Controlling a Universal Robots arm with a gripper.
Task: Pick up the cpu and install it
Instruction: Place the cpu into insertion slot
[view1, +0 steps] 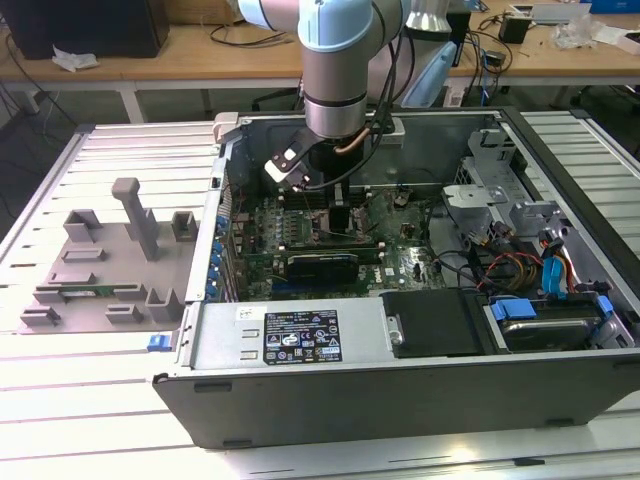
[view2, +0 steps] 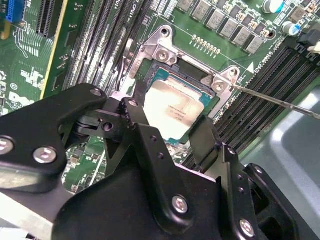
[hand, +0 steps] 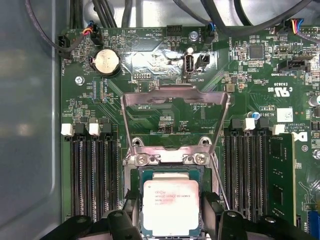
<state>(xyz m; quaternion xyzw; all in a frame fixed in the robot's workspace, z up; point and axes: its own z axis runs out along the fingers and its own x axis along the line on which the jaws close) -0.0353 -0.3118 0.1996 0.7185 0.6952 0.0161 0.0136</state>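
In the open case (view1: 420, 395) on a slatted table (view1: 90, 420), the hand (hand: 170, 212) straddles the cpu (hand: 171, 200) in its socket (hand: 170, 159).

Item: cpu (hand: 171, 207), seen in both wrist views (view2: 175, 107).
Look: flat square chip with a pale silver metal lid, small dark print on it and a thin green rim around it.
Pose: lies flat, lid up, edges square with the socket frame (hand: 167, 158).
Place: within the socket opening on the motherboard (hand: 240, 75), between two banks of black memory slots (hand: 95, 175).
Seating: cannot tell if fully down.
Cover: bare; the metal load plate (hand: 175, 96) stands swung open.
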